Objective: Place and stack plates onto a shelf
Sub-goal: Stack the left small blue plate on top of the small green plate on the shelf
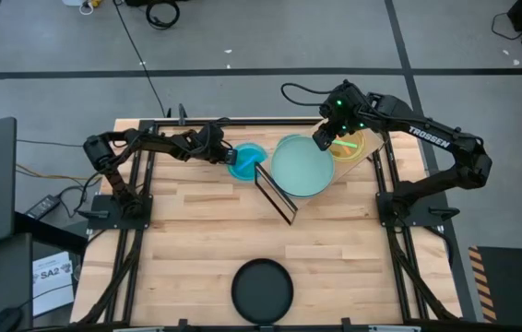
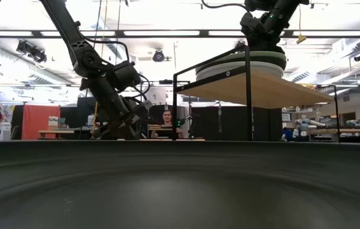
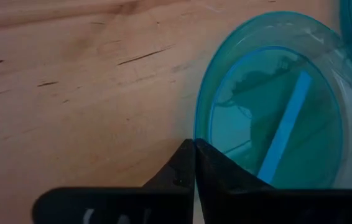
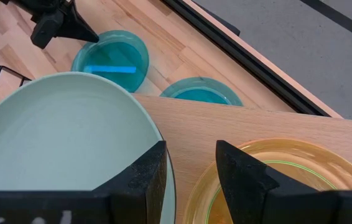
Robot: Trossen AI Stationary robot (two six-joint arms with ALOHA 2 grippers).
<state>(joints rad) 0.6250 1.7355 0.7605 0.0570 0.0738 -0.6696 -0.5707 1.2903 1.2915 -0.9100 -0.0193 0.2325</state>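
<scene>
The left gripper point(image 3: 194, 163) has its two fingers pinched together right at the rim of the small teal plate point(image 3: 275, 106), and it seems to have nipped that edge. The plate lies flat on the table point(image 3: 70, 87), beside the shelf point(image 4: 257, 124). The right gripper point(image 4: 191, 165) waits open over the shelf, above the mint plate point(image 4: 58, 137)

Mint green plate point(image 1: 302, 166), teal plates point(image 1: 246, 160) (translucent), orange plate point(image 4: 275, 180), black plate point(image 1: 262, 290)
</scene>
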